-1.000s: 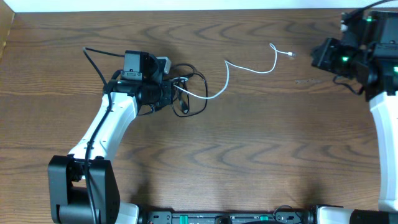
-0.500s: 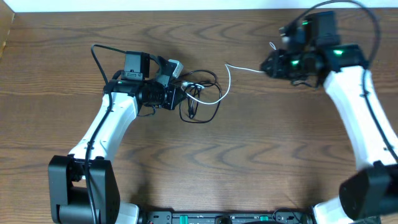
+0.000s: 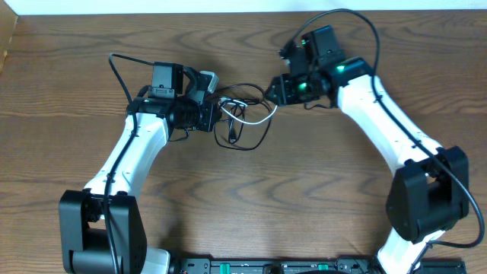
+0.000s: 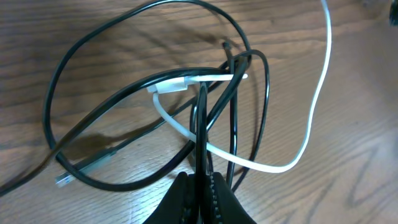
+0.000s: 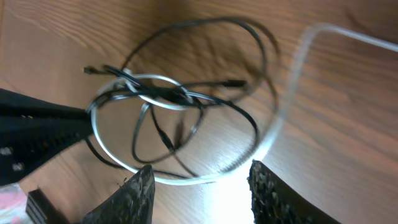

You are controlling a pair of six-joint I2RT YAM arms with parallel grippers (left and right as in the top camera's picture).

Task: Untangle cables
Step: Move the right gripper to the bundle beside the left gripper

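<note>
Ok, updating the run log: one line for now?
left gripper: shut on thin black cable | right gripper: open over tangle | thin white cable: tangled

Overhead straight down on table [image 3: 304, 198]; both wrist views close, sharing cables [image 4: 186, 84].

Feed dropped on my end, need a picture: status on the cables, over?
Left gripper shut on black cable. Right gripper open over the tangle, empty. White cable looped through it. Nothing blocking.
</note>
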